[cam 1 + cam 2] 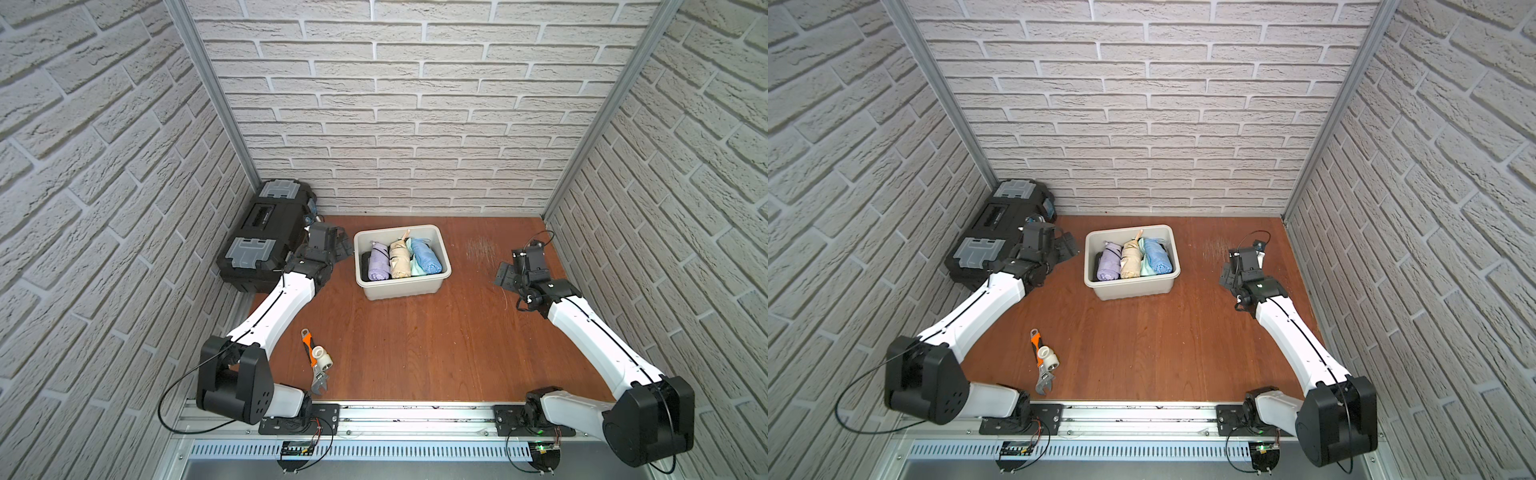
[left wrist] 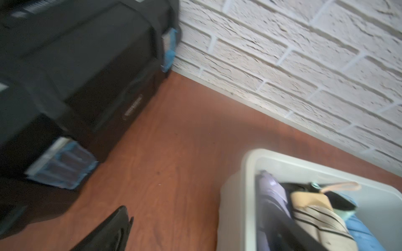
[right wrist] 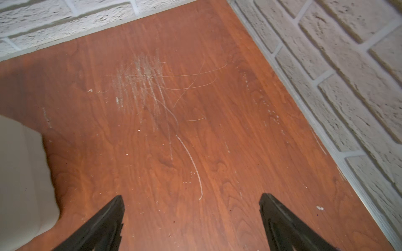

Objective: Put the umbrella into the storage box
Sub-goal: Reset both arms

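At the left gripper (image 1: 342, 248): spread wide, clamped on nothing, hanging over the table (image 1: 415, 340) between the black toolbox (image 1: 266, 232) and the storage box (image 1: 403, 289), just beside the box's rim. In the left wrist view, all blurred: one dark finger (image 2: 113, 230) over bare wood, and a second dark bar across the tub's corner, too smeared to be sure of.

At the right gripper (image 3: 191, 217): likewise parted, fingers well apart, only scratched wood between them. In both top views, well off on the far side of the storage box, touching nothing.

Inside the storage box, folded and lying side by side: a lilac umbrella (image 1: 378, 262), a beige umbrella (image 1: 400, 259) and a blue umbrella (image 1: 426, 255). Between the beige and the blue, something mint-green (image 1: 417, 270). Against the wall next to the lilac, a dark shape (image 1: 365, 261) — too hidden to name.

Further out, toward the front edge on the left arm's side: an orange-handled wrench (image 1: 314, 368) flat on the wood, with a white pipe fitting (image 1: 323, 357) touching it.
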Action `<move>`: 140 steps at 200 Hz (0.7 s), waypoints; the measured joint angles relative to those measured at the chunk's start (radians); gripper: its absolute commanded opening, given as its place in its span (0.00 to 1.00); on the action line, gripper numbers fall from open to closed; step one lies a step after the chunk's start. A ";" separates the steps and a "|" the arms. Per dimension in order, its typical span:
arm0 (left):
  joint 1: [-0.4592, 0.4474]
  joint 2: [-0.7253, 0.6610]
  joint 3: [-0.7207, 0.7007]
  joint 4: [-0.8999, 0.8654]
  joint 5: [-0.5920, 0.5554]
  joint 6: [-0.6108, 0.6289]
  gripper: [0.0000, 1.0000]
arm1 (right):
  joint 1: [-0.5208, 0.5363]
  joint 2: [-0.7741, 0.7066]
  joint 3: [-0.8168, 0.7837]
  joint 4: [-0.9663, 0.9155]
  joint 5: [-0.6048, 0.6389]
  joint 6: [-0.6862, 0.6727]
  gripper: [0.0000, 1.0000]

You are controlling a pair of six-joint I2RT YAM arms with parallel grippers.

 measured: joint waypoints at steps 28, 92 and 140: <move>0.097 -0.021 -0.130 0.106 -0.037 0.094 0.99 | -0.023 -0.033 -0.209 0.266 0.062 -0.126 0.99; 0.195 -0.057 -0.468 0.466 -0.074 0.376 0.98 | -0.069 0.164 -0.373 0.638 0.001 -0.315 0.99; 0.193 -0.001 -0.623 0.837 -0.085 0.510 0.98 | -0.113 0.234 -0.375 0.872 -0.128 -0.368 0.98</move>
